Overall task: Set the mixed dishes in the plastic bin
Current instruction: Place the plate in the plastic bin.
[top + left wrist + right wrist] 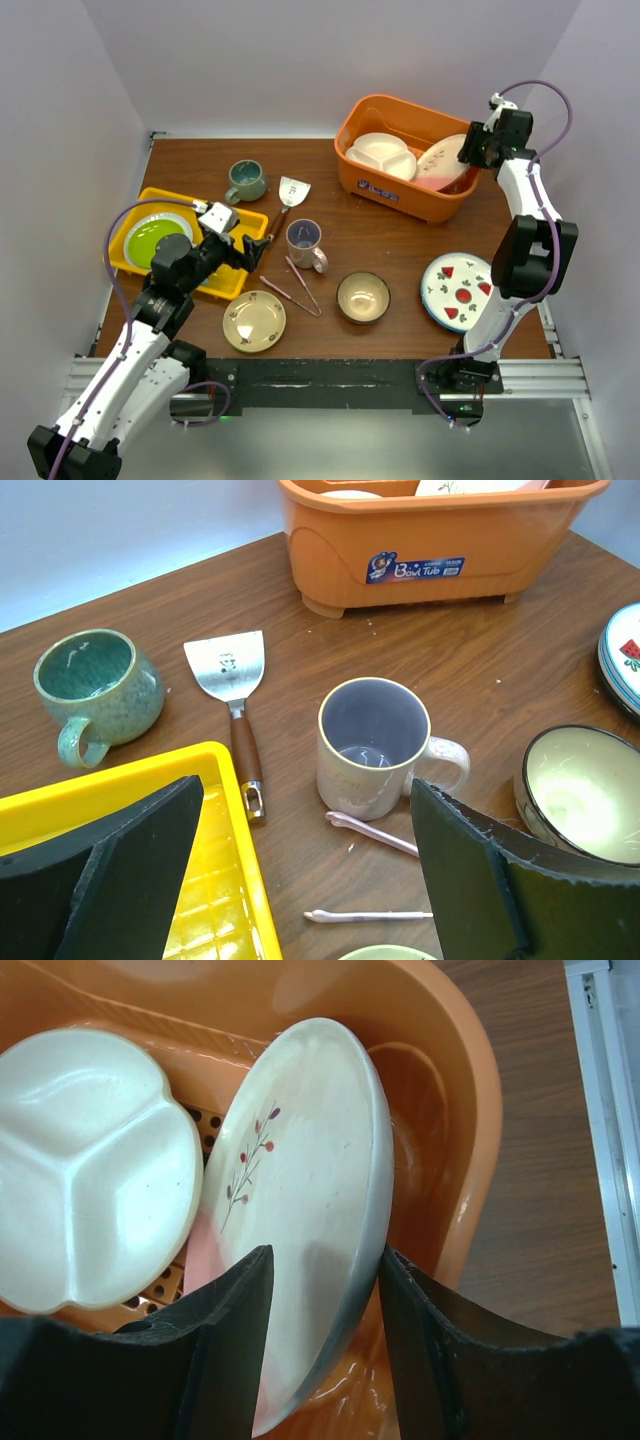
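The orange plastic bin (pixel 352 125) stands at the back right. Inside lie a white divided plate (pixel 90 1160) and a pink floral plate (pixel 300 1180) leaning on the bin's wall (pixel 450 1090). My right gripper (pixel 325 1290) is open and straddles the floral plate's right rim. Out on the table are a teal mug (pixel 245 181), a lavender mug (pixel 372 745), a bronze bowl (pixel 363 297), a cream plate (pixel 254 321) and a watermelon-print plate (pixel 457 291). A lime-green plate (pixel 155 238) lies in the yellow tray. My left gripper (pixel 310 880) hangs open and empty, short of the lavender mug.
The yellow tray (pixel 225 285) lies at the left under my left arm. A metal spatula (pixel 228 675) lies between the two mugs. Thin pink tongs (pixel 375 832) lie just in front of the lavender mug. White walls close in the table on three sides.
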Robot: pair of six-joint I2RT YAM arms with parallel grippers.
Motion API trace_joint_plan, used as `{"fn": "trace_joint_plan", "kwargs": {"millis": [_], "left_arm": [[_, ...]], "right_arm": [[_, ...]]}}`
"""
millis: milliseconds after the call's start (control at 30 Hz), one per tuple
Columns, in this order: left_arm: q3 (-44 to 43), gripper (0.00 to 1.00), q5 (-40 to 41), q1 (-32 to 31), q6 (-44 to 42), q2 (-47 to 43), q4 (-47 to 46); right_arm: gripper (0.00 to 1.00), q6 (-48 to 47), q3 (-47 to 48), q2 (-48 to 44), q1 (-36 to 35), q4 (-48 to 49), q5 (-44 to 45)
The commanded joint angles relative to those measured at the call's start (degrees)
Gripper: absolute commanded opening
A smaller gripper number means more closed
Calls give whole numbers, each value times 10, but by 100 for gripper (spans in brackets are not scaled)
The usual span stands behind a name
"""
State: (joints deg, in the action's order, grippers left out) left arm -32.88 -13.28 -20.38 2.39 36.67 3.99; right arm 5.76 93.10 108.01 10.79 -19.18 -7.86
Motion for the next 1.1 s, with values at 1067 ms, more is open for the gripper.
{"fn": "trace_joint_plan", "kwargs": {"millis": [1067], "left_arm": [[4, 91, 6, 0, -5, -12, -21]], "right_arm": [[22, 99, -65, -43, 8, 49, -122]]}}
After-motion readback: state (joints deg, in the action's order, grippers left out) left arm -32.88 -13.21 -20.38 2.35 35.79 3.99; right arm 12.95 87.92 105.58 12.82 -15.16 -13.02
